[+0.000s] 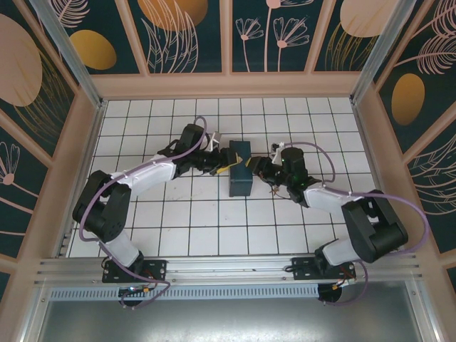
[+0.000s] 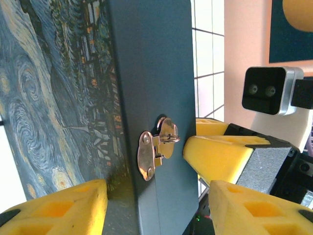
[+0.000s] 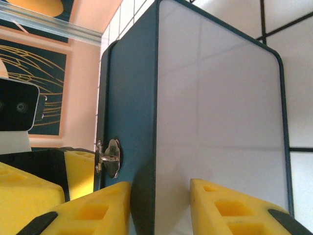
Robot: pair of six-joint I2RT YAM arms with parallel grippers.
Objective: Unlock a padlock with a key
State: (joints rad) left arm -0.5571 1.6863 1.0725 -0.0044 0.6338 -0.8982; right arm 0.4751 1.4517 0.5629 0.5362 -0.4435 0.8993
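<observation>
**Item.** Rectangular metal tin (image 1: 239, 178), one broad face painted with a swirling blue-and-yellow night sky, narrow sides dark blue. Standing on the white gridded tabletop (image 1: 178, 228), near the middle, a little toward the far edge.

**Fitting.** Small silver metal clasp (image 2: 145, 157) on a dark narrow side of the tin. Hung at it, a tiny silvery padlock with a thin wire loop (image 2: 167, 136), so judged; body hard to tell from the clasp.

**Left gripper** (image 1: 221, 162). Spread, straddling the tin's edge, nothing pinched. One yellow pad (image 2: 54, 208) close against the painted face, the other just apart from the dark side. Padlock ahead of the pads, farther along that side.

**Right gripper** (image 1: 254, 165). Spread, straddling the opposite edge. One yellow fingertip (image 2: 215, 152) just beside the clasp, no contact seen.

**Thin grey metal key.** Cannot tell whether carried by either gripper.

**Step in hand, as judged.** Steadying the tin ahead of work on the lock.

**Handling.**
- Close on the broad faces squarely, clear of the clasp.
- Keep the clasp side turned toward the free gripper.
- Grip lightly, given the risk of tipping or sliding on the smooth tabletop.
- Bring the key in along the lock's own axis, not across the loop.
</observation>
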